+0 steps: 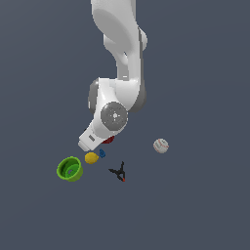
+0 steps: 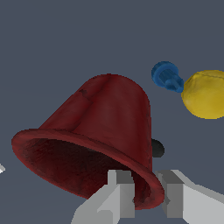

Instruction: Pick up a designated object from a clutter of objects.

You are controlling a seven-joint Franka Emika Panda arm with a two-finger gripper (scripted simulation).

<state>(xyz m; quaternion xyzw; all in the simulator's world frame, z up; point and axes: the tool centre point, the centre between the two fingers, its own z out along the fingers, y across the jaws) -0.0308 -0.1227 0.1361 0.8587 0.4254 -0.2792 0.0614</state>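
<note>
The dark red mug's [image 2: 100, 140] rim is straddled by the gripper [image 2: 146, 197], one finger inside, one outside; jaws parted, so a wall pinch is allowed.

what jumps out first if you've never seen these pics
In the wrist view, the dark red mug fills the frame, with the gripper straddling its rim, one finger on each side. In the exterior view, the white arm bends down over the clutter, hiding nearly all of the mug; the bright green bowl sits off to the exterior view's left, the white baseball to its right.
</note>
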